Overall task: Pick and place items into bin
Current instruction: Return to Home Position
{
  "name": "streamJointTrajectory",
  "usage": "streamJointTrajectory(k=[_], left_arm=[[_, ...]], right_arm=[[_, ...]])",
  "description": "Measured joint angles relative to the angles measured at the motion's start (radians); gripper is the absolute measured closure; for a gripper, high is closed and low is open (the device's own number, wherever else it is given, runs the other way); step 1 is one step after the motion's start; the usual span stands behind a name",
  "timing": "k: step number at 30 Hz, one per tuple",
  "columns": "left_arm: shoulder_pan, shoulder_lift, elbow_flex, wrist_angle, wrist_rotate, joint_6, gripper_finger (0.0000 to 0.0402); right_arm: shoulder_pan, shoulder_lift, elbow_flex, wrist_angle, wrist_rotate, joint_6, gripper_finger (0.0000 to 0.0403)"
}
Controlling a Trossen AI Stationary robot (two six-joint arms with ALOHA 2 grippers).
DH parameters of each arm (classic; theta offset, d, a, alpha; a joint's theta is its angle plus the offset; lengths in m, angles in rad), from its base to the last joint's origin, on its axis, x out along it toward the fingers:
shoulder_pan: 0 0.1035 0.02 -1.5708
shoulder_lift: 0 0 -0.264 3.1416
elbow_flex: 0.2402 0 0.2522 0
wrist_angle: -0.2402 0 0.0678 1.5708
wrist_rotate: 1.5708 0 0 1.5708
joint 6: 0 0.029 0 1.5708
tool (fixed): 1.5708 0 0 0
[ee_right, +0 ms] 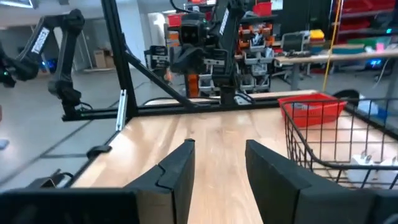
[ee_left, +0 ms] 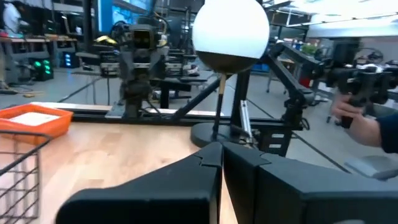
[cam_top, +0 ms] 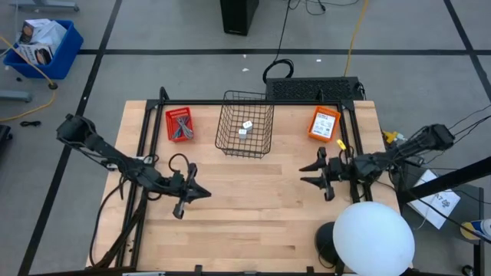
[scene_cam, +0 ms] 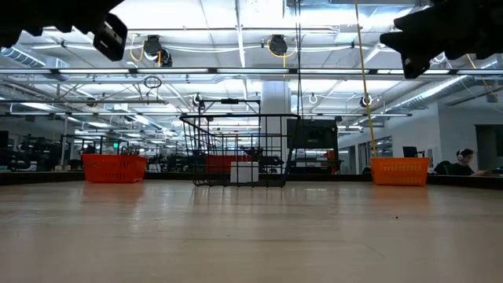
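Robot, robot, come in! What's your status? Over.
Left end effector shut, empty, above table. Right end effector open, empty. Two white boxes in wire basket. Nothing blocking either arm.

The table carries one black wire basket, and two small white boxes lie in it. There is one red basket and one orange basket. Two dark arms and one white globe lamp are also there.
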Motion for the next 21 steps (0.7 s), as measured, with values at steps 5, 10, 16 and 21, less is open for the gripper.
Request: streamJointTrajectory(k=[5,10,16,21], left_arm=[[0.005,-0.03,-0.077,0.04,-0.019,0.004,0.0385],[0.046,-0.121,-0.169,0.037,0.029,-0.026,0.0385],[0.061,-0.278,-0.239,0.002,0.044,0.003,0.0385],[0.061,-0.411,-0.245,-0.163,0.046,0.002,0.0385]], right_arm=[[0.074,-0.013,0.0,-0.03,0.103,-0.063,0.0271],[0.094,-0.105,0.0,-0.1,0.107,-0.084,0.0271],[0.098,-0.254,0.0,-0.24,0.11,-0.097,0.0271],[0.098,-0.357,0.0,-0.321,0.137,-0.105,0.0271]])
